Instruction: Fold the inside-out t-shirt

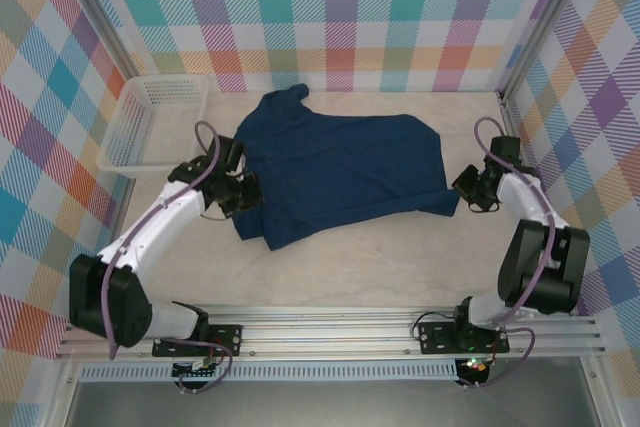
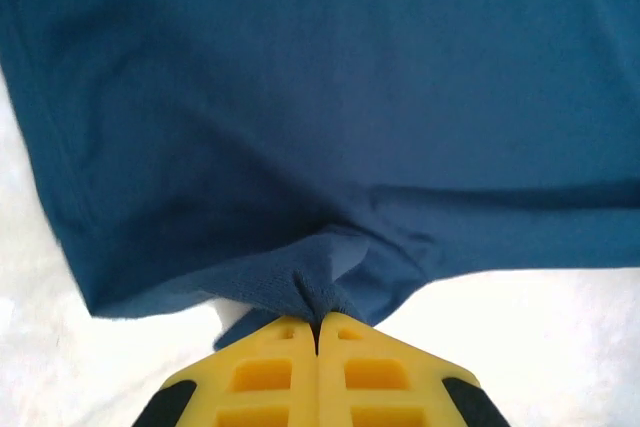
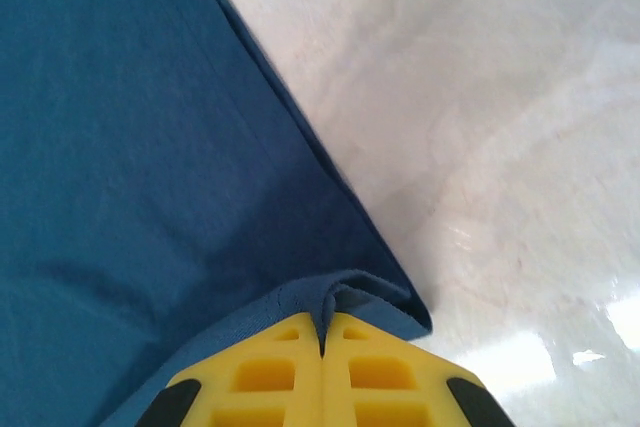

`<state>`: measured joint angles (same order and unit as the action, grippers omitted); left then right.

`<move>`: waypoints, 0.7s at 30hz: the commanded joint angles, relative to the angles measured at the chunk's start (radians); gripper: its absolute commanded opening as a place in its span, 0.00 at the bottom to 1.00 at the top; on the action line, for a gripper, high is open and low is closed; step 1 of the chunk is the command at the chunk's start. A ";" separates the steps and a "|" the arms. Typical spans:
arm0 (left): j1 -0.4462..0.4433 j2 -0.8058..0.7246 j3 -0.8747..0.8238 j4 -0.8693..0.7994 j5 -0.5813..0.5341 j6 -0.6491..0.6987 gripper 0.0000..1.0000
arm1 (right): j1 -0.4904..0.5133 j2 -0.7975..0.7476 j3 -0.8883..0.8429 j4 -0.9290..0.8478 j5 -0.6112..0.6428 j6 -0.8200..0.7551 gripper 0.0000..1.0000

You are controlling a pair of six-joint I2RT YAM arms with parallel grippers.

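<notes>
Inside-out t-shirt (image 1: 340,167) fabric is bunching between my closed fingers: my left gripper (image 2: 318,329) is pinching a fold at its left edge, and my right gripper (image 3: 322,331) is pinching its right corner. This one garment is lying spread across the table (image 1: 380,267). One white mesh basket (image 1: 165,80) is sitting at the far left, not touching it.

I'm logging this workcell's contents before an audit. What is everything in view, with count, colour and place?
t-shirt: one, dark navy, spread rumpled mid-table
basket: one, white mesh, table's far-left corner
table: one, pale, under everything
walls: multicoloured plaid, on three sides
rail: one, silver, near edge
left arm: one, white and black, left side
right arm: one, white and black, right side
left tool: one, yellow, shut on t-shirt's left edge
right tool: one, yellow, shut on t-shirt's right corner
</notes>
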<state>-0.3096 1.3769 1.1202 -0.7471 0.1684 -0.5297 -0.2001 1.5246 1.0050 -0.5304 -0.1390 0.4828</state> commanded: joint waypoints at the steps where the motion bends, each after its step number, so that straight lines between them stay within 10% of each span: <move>1: 0.049 0.079 0.094 0.050 0.030 0.076 0.00 | 0.017 0.079 0.089 0.031 0.019 -0.028 0.00; 21: 0.160 0.451 0.549 -0.011 0.076 0.144 0.00 | 0.137 0.374 0.431 -0.103 0.130 -0.141 0.03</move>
<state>-0.1726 1.7924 1.6165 -0.7151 0.2359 -0.4168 -0.0742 1.8751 1.3975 -0.5854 -0.0479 0.3782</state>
